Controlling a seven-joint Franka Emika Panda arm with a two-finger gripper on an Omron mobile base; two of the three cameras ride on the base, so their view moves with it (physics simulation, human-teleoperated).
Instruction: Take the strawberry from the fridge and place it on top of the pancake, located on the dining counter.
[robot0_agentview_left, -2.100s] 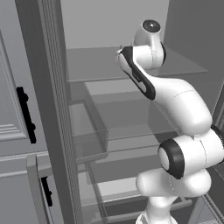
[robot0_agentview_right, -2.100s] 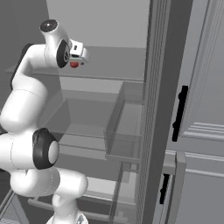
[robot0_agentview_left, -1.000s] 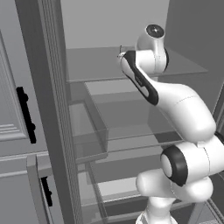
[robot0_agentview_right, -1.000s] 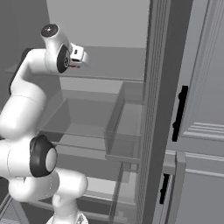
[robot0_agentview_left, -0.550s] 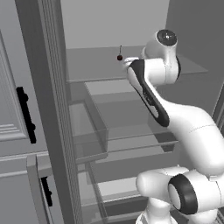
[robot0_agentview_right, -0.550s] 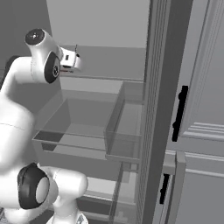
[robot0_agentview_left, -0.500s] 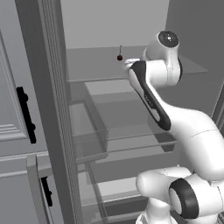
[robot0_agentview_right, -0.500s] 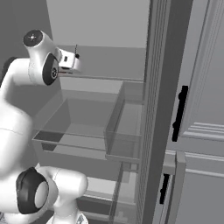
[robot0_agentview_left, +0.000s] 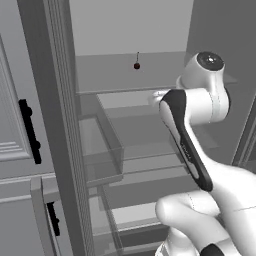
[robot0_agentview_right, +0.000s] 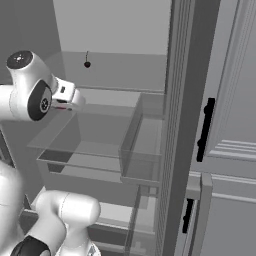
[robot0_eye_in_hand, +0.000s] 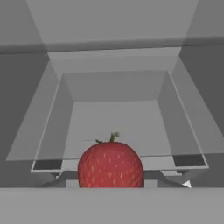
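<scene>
- One tall dark grey fridge (robot0_agentview_left: 60, 125) stands open in front of my base, its pale interior crossed by clear glass shelves (robot0_agentview_right: 100, 150); I am working inside it, at upper shelf height.
- Next in size is my own white arm, which bends up from below and ends at the wrist, with the two-finger gripper (robot0_agentview_right: 70, 104) pointing into the compartment over the glass shelf.
- Smaller, the clear glass bin (robot0_eye_in_hand: 113, 127) lies lower down, beneath a glass shelf, so forward drift would not carry me into its walls; I judge the clean move is straight back out of the fridge.
- Smaller again, the bright red roundish strawberry (robot0_eye_in_hand: 110, 165) sits right at the base of my hand camera's view, centred between where my fingertips should be. A sliver of red also shows at the gripper (robot0_agentview_right: 61, 106) from the right base camera. I judge that I have it in hand, but the fingertips are hidden, so I cannot tell how far apart they stand.
- Smallest, a little black ball with a thin stem (robot0_agentview_left: 136, 65) rests on the shelf at the back, well apart from my hand; it is not my concern.
- To do this step well, I would keep the wrist level, hold the grip steady and withdraw slowly clear of the door frame before turning towards the dining counter.
</scene>
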